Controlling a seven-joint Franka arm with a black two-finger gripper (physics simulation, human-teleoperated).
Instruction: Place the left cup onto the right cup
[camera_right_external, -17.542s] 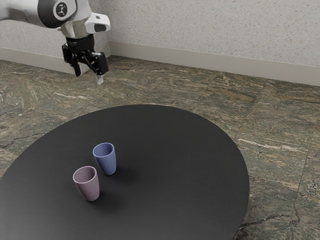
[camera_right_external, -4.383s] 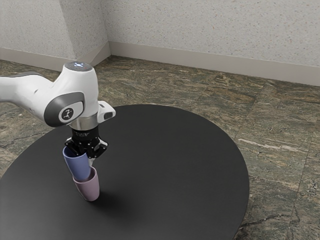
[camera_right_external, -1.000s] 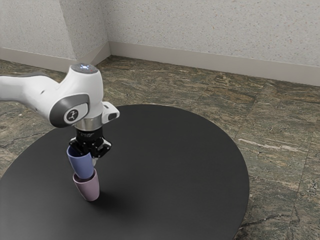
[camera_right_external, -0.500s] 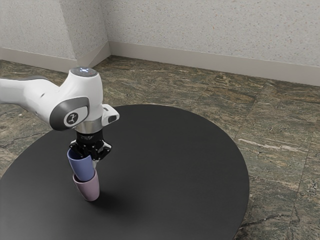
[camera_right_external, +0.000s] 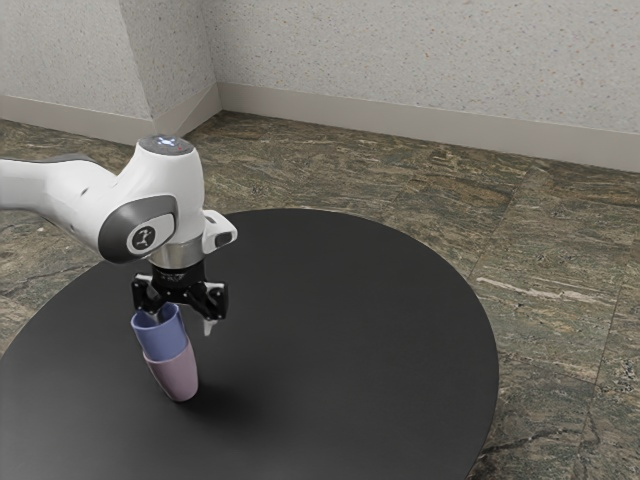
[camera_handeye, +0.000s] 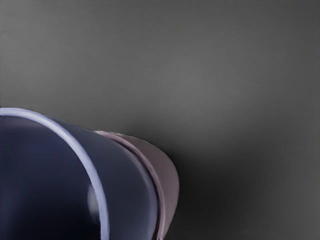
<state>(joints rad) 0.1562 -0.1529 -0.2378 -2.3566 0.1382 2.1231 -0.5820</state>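
The blue cup (camera_right_external: 164, 341) sits nested inside the pink cup (camera_right_external: 179, 379) on the round black table (camera_right_external: 350, 330), leaning slightly toward the exterior view's left. My gripper (camera_right_external: 176, 314) hangs just above the blue cup's rim, open, with its fingers spread to either side of the rim and not pressing on it. In the wrist view the blue cup (camera_handeye: 55, 190) lies right under the hand, and the pink cup's rim (camera_handeye: 167, 180) shows around it.
The black table stretches wide toward the exterior view's right of the stacked cups. Marbled stone floor (camera_right_external: 540, 240) surrounds it, and a speckled wall (camera_right_external: 420, 50) stands behind.
The fingers have spread apart and let go of the blue cup. It has sunk a little deeper into the pink cup.
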